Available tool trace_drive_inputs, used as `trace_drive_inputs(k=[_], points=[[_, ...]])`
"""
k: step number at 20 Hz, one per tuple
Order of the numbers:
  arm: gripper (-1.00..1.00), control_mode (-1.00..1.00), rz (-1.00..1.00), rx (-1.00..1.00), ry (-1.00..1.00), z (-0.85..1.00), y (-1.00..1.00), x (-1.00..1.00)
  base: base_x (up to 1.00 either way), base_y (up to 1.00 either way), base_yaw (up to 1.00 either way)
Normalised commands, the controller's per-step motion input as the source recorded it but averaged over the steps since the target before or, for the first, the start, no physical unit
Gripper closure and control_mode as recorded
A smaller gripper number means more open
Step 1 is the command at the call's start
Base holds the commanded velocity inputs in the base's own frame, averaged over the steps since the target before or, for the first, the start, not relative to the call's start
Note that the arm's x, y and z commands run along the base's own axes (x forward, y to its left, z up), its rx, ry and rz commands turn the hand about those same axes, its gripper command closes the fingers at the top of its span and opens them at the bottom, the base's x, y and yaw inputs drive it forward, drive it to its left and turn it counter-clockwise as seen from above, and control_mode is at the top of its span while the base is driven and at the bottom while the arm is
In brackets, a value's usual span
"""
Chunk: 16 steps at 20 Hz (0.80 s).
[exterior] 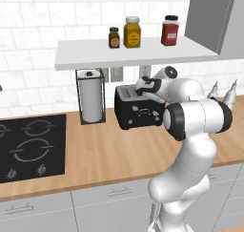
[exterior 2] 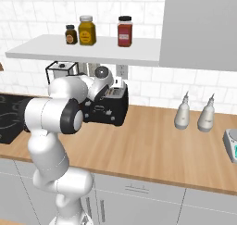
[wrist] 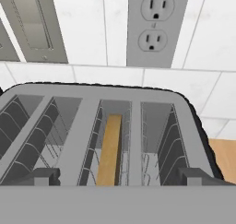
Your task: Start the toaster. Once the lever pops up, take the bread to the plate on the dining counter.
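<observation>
Fingers (wrist: 119, 176) spread wide, holding nothing, poised just above the black boxy toaster with silvery top (exterior: 138, 108) at frame centre on the light wood tabletop (exterior: 109, 152). Tan bread slice (wrist: 109, 150) stands upright in one slot. Wire paper-towel holder (exterior: 90, 96) stands just left; white shelf (exterior: 133, 52) overhangs closely; grey outlet (wrist: 155, 25) behind.

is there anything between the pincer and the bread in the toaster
Nothing visible. In the hand view the open pincer looks down at a slant on the toaster, and the bread stands on edge in its slot between the wire guides, with its top edge uncovered.
</observation>
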Motion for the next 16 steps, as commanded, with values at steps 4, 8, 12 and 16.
trace_drive_inputs(k=[4,8,12,16], points=[[-1.0,-1.0,0.0,0.0,0.0,0.0,0.0,0.0,0.0,0.0,0.0],[-1.0,-1.0,0.0,0.0,0.0,0.0,0.0,0.0,0.0,0.0,0.0],[-1.0,-1.0,0.0,0.0,0.0,0.0,0.0,0.0,0.0,0.0,0.0],[-1.0,-1.0,0.0,0.0,0.0,0.0,0.0,0.0,0.0,0.0,0.0]])
